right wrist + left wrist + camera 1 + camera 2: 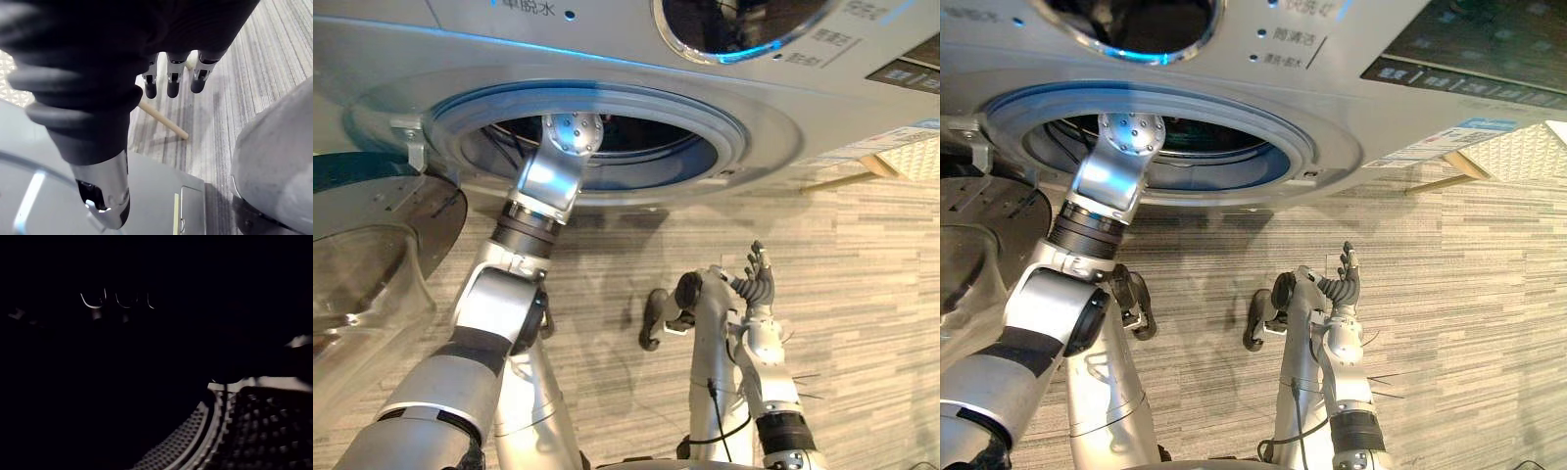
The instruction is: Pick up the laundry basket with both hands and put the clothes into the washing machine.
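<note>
**A:** So, what are the hands up to here?

**B:** The right hand (759, 279) is wide open and holding nothing. Its own wrist cam shows the fingers (170, 83) straight in a row, with the thumb (105, 196) sticking out apart from them. The hand hangs over the striped grey carpet (862, 294), below and to the right of the washer's mouth, and it's well apart from it.

**A:** And the left hand?

**B:** The left hand is somewhere inside the machine. The left arm (548, 181) goes up through the blue-grey door ring (724, 132) and the hand is hidden past the rim, so I honestly can't tell whether it's open or closed on something. Its wrist cam is nearly black. All I can make out is a bit of the perforated drum wall (254, 426).

**A:** Where's the washing machine sitting?

**B:** The washing machine (607, 59) runs right across the top of the head views, with its front tipped toward the camera. Its round glass door (372, 264) is swung open on the robot's left, just beside the arm. The control panel (1459, 49) is off to the right. A pale wooden leg of the laundry basket's frame shows near that right corner of the machine.

**A:** Anything in the drum?

**B:** It's too dark in there to tell.
</note>
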Controlling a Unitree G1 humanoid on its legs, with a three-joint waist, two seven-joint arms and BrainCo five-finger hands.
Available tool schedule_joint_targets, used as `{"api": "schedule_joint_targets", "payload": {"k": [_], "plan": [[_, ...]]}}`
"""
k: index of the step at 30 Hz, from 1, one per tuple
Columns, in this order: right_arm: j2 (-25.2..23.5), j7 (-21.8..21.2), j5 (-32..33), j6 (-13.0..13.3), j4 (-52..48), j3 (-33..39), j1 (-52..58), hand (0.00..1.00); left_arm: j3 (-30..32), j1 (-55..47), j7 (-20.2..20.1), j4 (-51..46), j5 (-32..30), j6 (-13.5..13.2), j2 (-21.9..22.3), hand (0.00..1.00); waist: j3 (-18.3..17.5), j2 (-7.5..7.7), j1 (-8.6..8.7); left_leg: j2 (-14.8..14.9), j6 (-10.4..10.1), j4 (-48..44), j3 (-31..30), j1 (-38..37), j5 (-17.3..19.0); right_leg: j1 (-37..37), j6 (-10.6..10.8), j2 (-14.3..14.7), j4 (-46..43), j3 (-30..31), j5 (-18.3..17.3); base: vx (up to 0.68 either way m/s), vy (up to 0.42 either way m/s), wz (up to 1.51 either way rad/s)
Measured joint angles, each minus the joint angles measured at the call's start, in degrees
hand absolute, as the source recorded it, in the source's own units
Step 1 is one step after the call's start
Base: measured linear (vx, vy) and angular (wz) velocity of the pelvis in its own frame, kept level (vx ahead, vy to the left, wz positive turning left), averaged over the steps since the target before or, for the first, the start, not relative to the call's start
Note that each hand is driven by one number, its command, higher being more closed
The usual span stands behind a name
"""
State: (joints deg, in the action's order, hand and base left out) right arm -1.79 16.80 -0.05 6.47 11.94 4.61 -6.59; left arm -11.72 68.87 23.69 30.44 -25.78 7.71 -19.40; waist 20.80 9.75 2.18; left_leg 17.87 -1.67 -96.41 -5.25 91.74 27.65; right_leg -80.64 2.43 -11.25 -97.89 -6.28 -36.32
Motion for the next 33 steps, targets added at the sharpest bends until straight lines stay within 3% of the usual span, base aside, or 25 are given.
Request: {"api": "schedule_joint_targets", "payload": {"k": [2, 6, 9, 13, 16, 19, 21, 25, 30, 33], "plan": [[0.2, -0.9, 0.3, 0.5, 0.0, -0.1, -0.2, 0.00, 0.1, 0.1, -2.4, 1.1, -4.1, 0.9, -0.3, 0.00, 0.0, 0.00, -0.17, 0.0, -0.1, 0.1, 0.0, 0.0, -0.1, 0.0, -0.2, 0.0, 0.0, 0.0, -0.1, 0.02, -0.036, 0.03], [0.9, -2.6, 1.8, 0.9, 0.0, -0.2, -0.3, 0.00, 1.5, 1.3, -6.4, 2.8, -4.6, 1.2, -0.2, 0.00, 0.0, 0.00, -0.23, -0.8, -0.2, 1.2, 0.4, -0.3, -0.7, 0.1, -0.3, -0.9, 0.1, 0.0, -0.2, 0.01, -0.048, 0.13], [1.0, -3.4, 2.4, 0.9, 0.3, 0.0, 0.0, 0.00, 4.5, 0.9, -7.2, 2.4, 0.0, 0.7, -0.2, 0.00, 0.0, -0.03, -1.00, -0.9, -0.5, 2.4, 0.3, -1.1, -1.6, 1.0, -0.5, -0.9, 1.0, -0.4, -0.1, 0.04, -0.058, 0.06], [1.0, -3.7, 2.8, -0.9, 3.7, 0.1, 0.4, 0.00, 6.8, -9.5, -7.2, -5.0, 8.1, -0.6, -0.1, 0.00, 0.0, -0.12, -1.94, -1.2, -1.3, 5.9, 0.2, -7.1, -2.0, 7.6, -1.1, -1.6, 4.1, -2.3, -0.5, 0.08, -0.055, 0.17], [1.1, -4.6, 2.8, -2.7, 5.7, 1.4, 1.5, 0.00, 6.9, -22.7, -8.7, -10.1, 11.9, -1.4, 1.6, 0.00, -0.1, -0.69, -3.14, -2.1, -2.3, 11.3, 1.0, -14.8, -2.6, 15.3, -1.4, -2.1, 9.1, -3.6, -0.6, 0.11, -0.072, 0.29], [2.4, -4.7, 2.7, -4.4, 7.7, 2.9, 3.1, 0.00, 7.7, -37.5, -10.3, -16.0, 16.7, -3.9, 5.6, 0.00, -0.8, -2.29, -3.53, -3.1, -2.7, 17.4, 1.4, -21.8, -3.8, 23.1, -1.4, -2.9, 14.6, -6.1, -0.6, 0.11, -0.075, 0.40], [3.9, -4.8, 2.7, -5.4, 9.5, 3.9, 4.2, 0.00, 9.0, -48.3, -11.3, -18.3, 19.9, -4.5, 9.3, 0.00, -1.8, -4.17, -5.15, -3.9, -3.6, 22.6, 1.3, -27.1, -5.0, 29.0, -1.7, -2.9, 19.3, -8.2, -0.4, 0.11, -0.094, 0.36], [4.5, -5.6, 2.1, -5.9, 12.3, 4.5, 5.1, 0.00, 11.2, -62.4, -11.5, -20.2, 25.4, -5.6, 13.6, 0.00, -2.6, -5.76, -6.48, -5.1, -4.8, 32.6, 0.6, -35.9, -8.4, 38.9, -2.3, -2.7, 28.2, -12.1, 0.9, 0.13, -0.099, 0.44], [4.5, -5.8, 1.5, -5.8, 17.9, 4.6, 6.6, 0.00, 11.8, -73.0, -16.2, -13.8, 27.9, -6.0, 13.6, 0.00, -4.1, -6.80, -7.27, -6.1, -5.5, 49.9, 2.2, -51.4, -13.9, 54.0, -1.5, -1.4, 44.7, -16.2, 6.5, 0.13, -0.057, 0.26], [4.3, -5.9, 1.0, -5.9, 22.7, 4.6, 8.5, 0.00, 12.8, -75.4, -17.4, -5.7, 27.2, -6.1, 14.2, 0.00, -7.5, -7.27, -7.46, -6.1, -5.1, 60.3, 5.2, -60.8, -17.0, 62.5, 0.0, -0.2, 56.5, -17.2, 11.5, 0.15, 0.066, -0.09]]}}
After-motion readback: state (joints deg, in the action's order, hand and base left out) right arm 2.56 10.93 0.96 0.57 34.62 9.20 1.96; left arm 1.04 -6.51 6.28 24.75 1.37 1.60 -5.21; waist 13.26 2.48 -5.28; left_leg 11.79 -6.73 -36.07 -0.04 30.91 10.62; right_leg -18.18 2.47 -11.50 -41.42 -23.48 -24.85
